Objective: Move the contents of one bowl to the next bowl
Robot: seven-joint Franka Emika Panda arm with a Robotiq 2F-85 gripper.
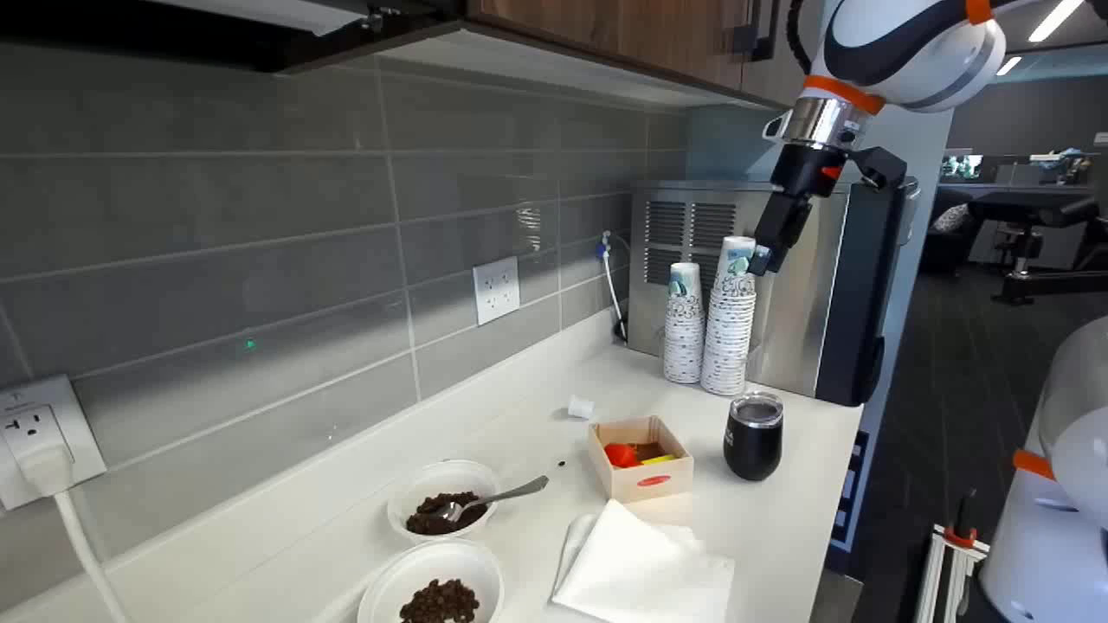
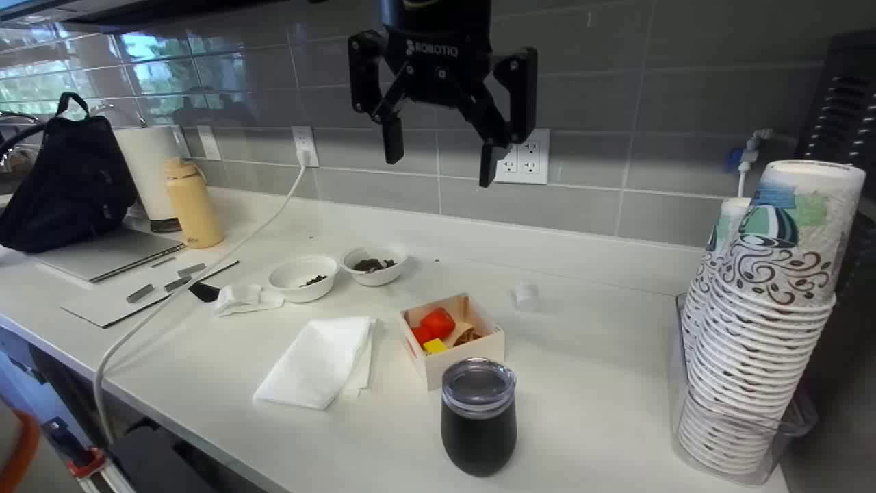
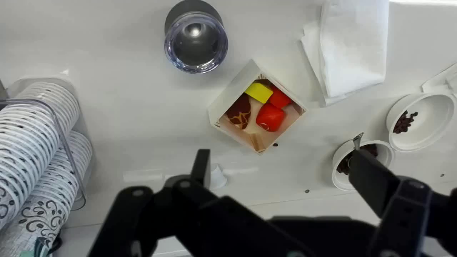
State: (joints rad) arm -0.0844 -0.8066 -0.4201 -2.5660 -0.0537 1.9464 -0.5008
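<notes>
Two white bowls stand side by side by the wall. The bowl nearer the cups (image 1: 400, 506) holds dark brown bits (image 1: 427, 523) and a metal spoon (image 1: 521, 490), whose handle rests over the rim. The farther bowl (image 1: 381, 590) holds a smaller heap of dark bits (image 1: 440, 601) and no spoon. Both also show in an exterior view, the spoon bowl (image 2: 378, 278) right of the farther bowl (image 2: 301, 295). My gripper (image 2: 440, 172) is open and empty, high above the counter. In the wrist view (image 3: 281, 161) one finger covers part of the spoon bowl (image 3: 337, 178).
A wooden box (image 1: 649, 484) with toy food, a black tumbler (image 1: 753, 443) and white napkins (image 1: 645, 567) lie on the counter. Tall paper cup stacks (image 2: 759, 329) stand beside a steel machine (image 1: 792, 320). A small white cup (image 2: 526, 297) lies near the wall. A cabinet (image 1: 606, 39) hangs above.
</notes>
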